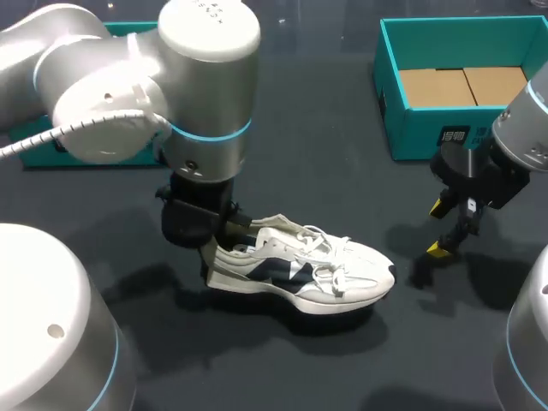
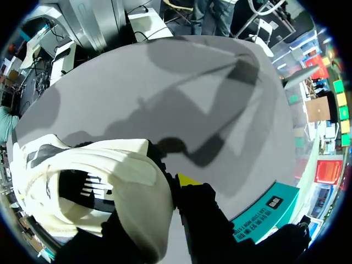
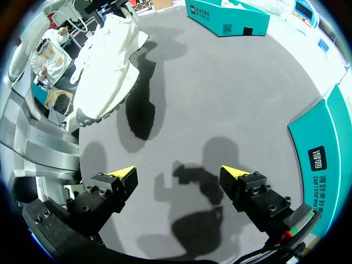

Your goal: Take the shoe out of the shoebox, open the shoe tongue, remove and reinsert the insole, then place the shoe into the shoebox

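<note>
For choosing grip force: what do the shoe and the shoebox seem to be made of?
The shoe looks like matte white fabric with navy panels; its collar bends softly. The shoebox is probably cardboard: thin walls, matte teal outside, brown flaps inside.

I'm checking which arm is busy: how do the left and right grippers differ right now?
The left gripper is shut on the heel of the shoe; the right gripper is open and empty. The left sits at the shoe; the right hangs near the shoebox, clear of the shoe. Both have yellow tips.
</note>
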You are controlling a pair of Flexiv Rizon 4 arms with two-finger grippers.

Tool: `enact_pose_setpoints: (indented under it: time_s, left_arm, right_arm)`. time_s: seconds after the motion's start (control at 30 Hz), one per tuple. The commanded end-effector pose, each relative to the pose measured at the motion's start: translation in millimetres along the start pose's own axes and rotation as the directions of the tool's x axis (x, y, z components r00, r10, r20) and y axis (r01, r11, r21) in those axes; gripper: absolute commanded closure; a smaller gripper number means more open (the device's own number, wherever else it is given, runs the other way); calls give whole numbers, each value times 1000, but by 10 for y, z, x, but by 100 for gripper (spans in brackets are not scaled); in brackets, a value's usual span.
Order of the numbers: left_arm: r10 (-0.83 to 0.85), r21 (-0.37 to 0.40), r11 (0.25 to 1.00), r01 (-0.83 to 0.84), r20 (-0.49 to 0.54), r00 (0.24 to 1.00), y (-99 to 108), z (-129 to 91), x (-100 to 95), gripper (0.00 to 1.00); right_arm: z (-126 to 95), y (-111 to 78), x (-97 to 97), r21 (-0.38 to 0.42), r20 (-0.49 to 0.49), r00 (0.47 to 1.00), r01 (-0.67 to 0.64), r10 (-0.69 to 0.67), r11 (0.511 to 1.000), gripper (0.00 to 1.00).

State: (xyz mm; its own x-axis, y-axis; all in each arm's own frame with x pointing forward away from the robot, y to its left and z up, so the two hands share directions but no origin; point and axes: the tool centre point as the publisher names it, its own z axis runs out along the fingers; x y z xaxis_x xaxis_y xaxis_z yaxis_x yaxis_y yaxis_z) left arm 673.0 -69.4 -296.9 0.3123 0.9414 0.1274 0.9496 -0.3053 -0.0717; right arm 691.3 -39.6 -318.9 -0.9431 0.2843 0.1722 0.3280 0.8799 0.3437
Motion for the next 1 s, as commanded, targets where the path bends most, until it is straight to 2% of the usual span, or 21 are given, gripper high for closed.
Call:
enact_pose_setpoints:
  time_s: [0.03, 0.33, 0.5, 0.6, 0.83, 1.0]
  left_arm:
    - [-1, 16, 1000, 2, -23, 1000, 82, 37, -194, 100]
    - [-1, 16, 1000, 2, -23, 1000, 82, 37, -194, 100]
    - [-87, 38, 996, 86, 28, 996, 208, 272, -172, 100]
    - [-113, 16, 993, 113, 29, 993, 256, 350, -167, 100]
    - [-145, -35, 989, 145, -11, 989, 338, 510, -201, 100]
    - [-150, -33, 988, 149, -28, 988, 342, 634, -220, 100]
  right_arm:
    - [4, -2, 7, 1, 2, 1000, 0, 0, 1000, 0]
    - [4, -2, 7, 1, 2, 1000, 0, 0, 1000, 0]
    - [4, -2, 7, 1, 2, 1000, 0, 0, 1000, 0]
    - [4, -2, 7, 1, 2, 1000, 0, 0, 1000, 0]
    - [4, -2, 7, 1, 2, 1000, 0, 0, 1000, 0]
    - [4, -2, 7, 1, 2, 1000, 0, 0, 1000, 0]
